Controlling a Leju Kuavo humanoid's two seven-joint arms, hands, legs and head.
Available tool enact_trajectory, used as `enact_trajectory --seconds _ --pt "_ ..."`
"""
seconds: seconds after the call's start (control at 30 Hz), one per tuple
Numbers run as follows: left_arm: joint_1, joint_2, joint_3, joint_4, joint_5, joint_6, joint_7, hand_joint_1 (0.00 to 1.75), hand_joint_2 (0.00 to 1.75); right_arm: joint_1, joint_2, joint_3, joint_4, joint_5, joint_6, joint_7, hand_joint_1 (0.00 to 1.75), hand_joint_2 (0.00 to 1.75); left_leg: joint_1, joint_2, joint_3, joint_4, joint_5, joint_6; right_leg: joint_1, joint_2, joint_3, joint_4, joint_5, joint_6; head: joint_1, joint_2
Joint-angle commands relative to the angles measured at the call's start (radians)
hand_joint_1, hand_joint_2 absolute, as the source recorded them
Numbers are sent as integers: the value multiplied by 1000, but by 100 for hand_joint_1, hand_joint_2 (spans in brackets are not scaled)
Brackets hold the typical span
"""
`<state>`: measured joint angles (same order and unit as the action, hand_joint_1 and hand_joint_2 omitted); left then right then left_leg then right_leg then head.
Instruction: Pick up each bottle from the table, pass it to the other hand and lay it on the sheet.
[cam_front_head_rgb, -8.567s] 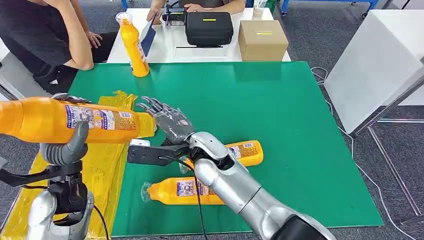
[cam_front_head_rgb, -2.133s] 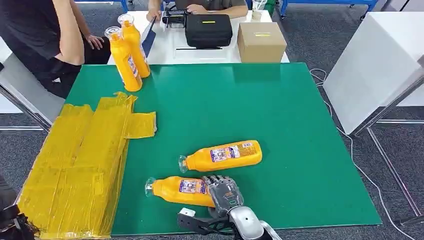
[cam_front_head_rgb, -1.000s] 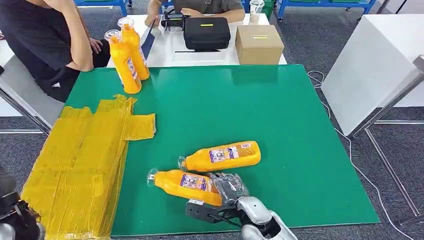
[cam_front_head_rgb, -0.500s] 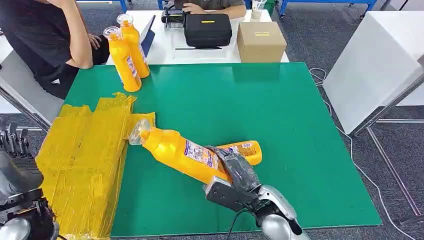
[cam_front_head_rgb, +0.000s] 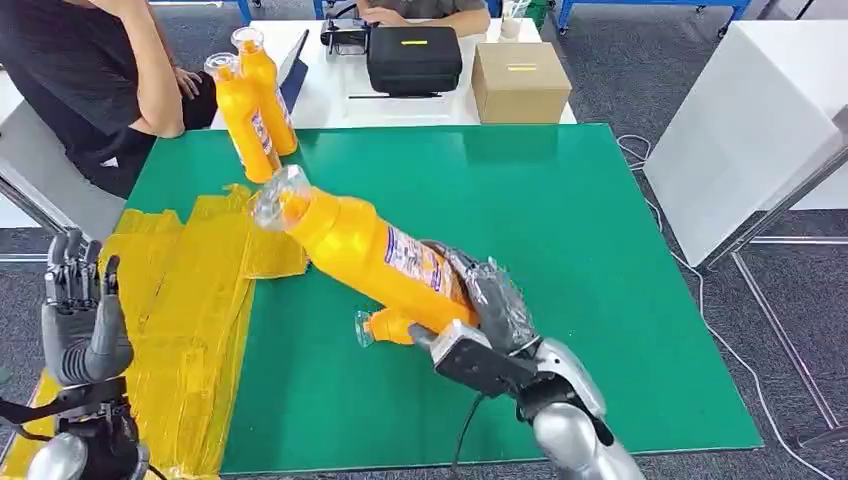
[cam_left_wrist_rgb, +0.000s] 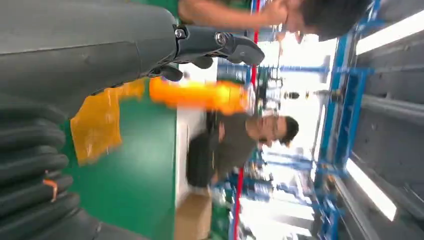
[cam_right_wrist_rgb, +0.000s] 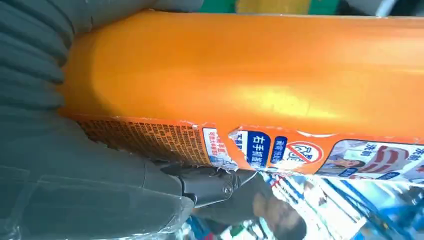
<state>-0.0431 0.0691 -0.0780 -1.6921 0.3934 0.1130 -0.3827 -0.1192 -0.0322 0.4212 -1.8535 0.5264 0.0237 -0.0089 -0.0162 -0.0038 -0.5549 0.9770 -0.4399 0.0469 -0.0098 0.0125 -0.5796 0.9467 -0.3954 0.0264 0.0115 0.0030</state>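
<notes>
My right hand (cam_front_head_rgb: 490, 300) grips an orange bottle (cam_front_head_rgb: 365, 252) by its base and holds it tilted above the green table (cam_front_head_rgb: 600, 260), clear cap pointing toward the yellow sheet (cam_front_head_rgb: 170, 320). In the right wrist view that bottle (cam_right_wrist_rgb: 250, 85) lies against the hand (cam_right_wrist_rgb: 75, 165). A second orange bottle (cam_front_head_rgb: 385, 326) lies on the table under the lifted one, mostly hidden. My left hand (cam_front_head_rgb: 80, 320) is raised over the sheet's near left part, fingers apart and holding nothing; the left wrist view shows its fingers (cam_left_wrist_rgb: 220, 45).
Two orange bottles (cam_front_head_rgb: 250, 110) stand upright at the table's far left corner. A person (cam_front_head_rgb: 90, 70) sits beside them. A black case (cam_front_head_rgb: 417, 55) and a cardboard box (cam_front_head_rgb: 520, 82) rest on the white table behind. White panel (cam_front_head_rgb: 740, 120) stands to the right.
My right hand has lifted the near bottle off the table and raised it higher toward the sheet. My left hand has let go of its bottle and is open with fingers spread.
</notes>
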Motion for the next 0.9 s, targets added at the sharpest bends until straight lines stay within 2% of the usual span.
enact_trajectory --seconds 0.03,0.13,0.37,0.5,0.77,0.9 --pt "-67 -12 -196 -24 102 -12 48 0 175 -399 167 75 437 81 -49 77 175 175 1 5 1 2 -1 -4 1 4 0 2 1 -2 0 0" --pt "-81 -28 -222 -29 181 -23 87 0 175 -436 181 130 488 95 -102 82 175 175 1 2 1 1 1 -2 1 1 0 1 1 0 1 0" --pt "-119 -61 -260 -36 244 -67 134 0 175 -469 205 227 540 133 -124 145 175 175 2 1 1 1 1 -3 1 0 1 2 0 0 0 0" --pt "-167 -87 -273 -5 261 -79 167 0 175 -468 214 293 545 225 -137 199 175 175 2 -2 -2 2 1 -3 1 -3 0 2 -1 0 0 0" --pt "-182 -92 -267 7 262 -81 171 0 175 -467 221 308 543 241 -133 213 175 175 2 -2 -1 1 1 -4 1 -4 0 2 -1 -1 0 0" --pt "-231 -122 -249 30 268 -91 196 0 175 -449 240 351 551 268 -94 235 175 175 2 -2 -2 2 1 -3 2 -4 0 2 -1 -1 0 0"
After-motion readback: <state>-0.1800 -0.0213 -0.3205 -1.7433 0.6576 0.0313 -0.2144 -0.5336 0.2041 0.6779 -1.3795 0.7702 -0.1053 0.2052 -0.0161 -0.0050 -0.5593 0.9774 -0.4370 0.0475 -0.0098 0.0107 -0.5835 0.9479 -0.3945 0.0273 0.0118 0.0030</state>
